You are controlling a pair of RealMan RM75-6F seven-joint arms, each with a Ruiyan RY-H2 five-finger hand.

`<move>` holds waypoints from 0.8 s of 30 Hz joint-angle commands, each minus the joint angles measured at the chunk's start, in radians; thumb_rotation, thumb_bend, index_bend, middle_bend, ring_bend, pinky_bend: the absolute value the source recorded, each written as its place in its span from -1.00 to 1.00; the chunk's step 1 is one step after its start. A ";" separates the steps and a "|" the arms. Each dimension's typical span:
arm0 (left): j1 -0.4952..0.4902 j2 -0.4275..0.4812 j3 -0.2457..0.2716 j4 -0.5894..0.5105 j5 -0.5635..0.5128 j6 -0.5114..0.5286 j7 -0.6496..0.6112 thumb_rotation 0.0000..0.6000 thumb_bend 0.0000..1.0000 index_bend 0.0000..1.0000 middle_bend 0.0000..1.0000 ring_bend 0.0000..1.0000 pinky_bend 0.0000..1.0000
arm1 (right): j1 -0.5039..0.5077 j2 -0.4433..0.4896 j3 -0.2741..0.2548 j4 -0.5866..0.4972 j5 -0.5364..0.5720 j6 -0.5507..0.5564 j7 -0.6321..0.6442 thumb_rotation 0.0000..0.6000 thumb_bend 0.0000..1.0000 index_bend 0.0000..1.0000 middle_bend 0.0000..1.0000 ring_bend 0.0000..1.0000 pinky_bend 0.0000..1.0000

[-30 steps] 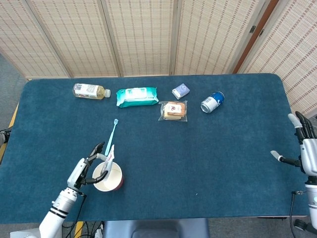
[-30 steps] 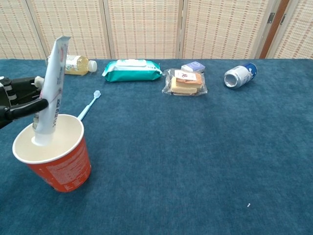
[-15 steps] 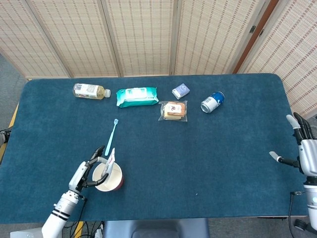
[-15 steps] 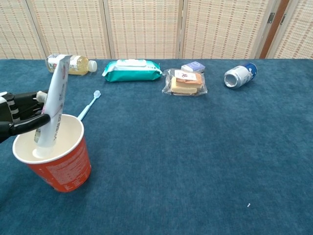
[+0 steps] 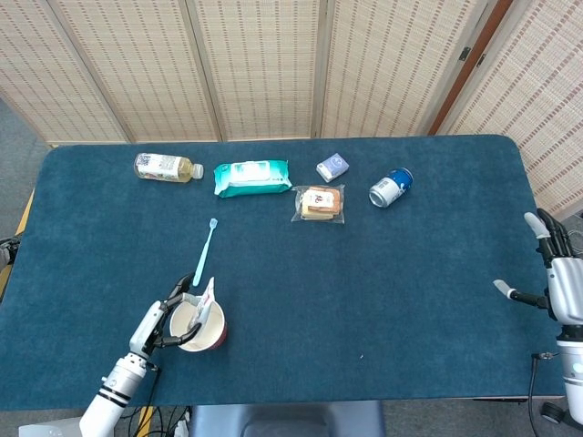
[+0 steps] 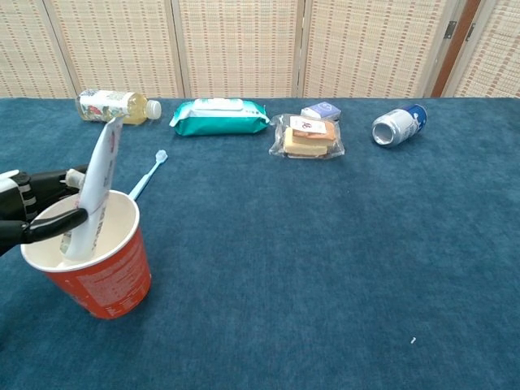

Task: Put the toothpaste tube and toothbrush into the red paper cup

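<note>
The red paper cup (image 6: 110, 283) stands upright near the table's front left, also seen in the head view (image 5: 219, 336). A white toothpaste tube (image 6: 99, 179) stands tilted inside it, its top sticking out above the rim (image 5: 206, 299). My left hand (image 6: 36, 218) holds the tube at the cup's left rim, fingers on either side of it (image 5: 160, 321). The light blue toothbrush (image 5: 204, 252) lies on the cloth just behind the cup (image 6: 148, 180). My right hand (image 5: 554, 285) hovers open at the table's right edge, holding nothing.
Along the back lie a drink bottle (image 5: 167, 167), a green wipes pack (image 5: 252, 177), a small blue box (image 5: 332, 167), a wrapped sandwich (image 5: 321, 203) and a blue can (image 5: 391, 188) on its side. The dark blue cloth (image 5: 383, 291) covers the table.
My left hand has lowered the toothpaste tube deeper into the cup, and hand and tube have sunk toward the rim. The right hand drifted slightly; the toothbrush has not moved.
</note>
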 commanded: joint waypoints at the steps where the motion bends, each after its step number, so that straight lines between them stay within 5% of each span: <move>1: 0.000 -0.003 0.004 0.007 0.002 -0.002 -0.008 1.00 -0.25 0.46 -0.89 -1.00 -1.00 | 0.000 -0.001 0.000 0.001 0.000 -0.001 0.000 1.00 -1.00 -0.91 -1.00 -0.95 -0.27; 24: -0.004 -0.011 0.020 0.034 0.006 -0.016 -0.023 1.00 -0.25 0.39 -0.89 -1.00 -1.00 | 0.002 -0.007 -0.003 0.004 -0.002 -0.006 0.003 1.00 -1.00 -0.91 -1.00 -0.95 -0.27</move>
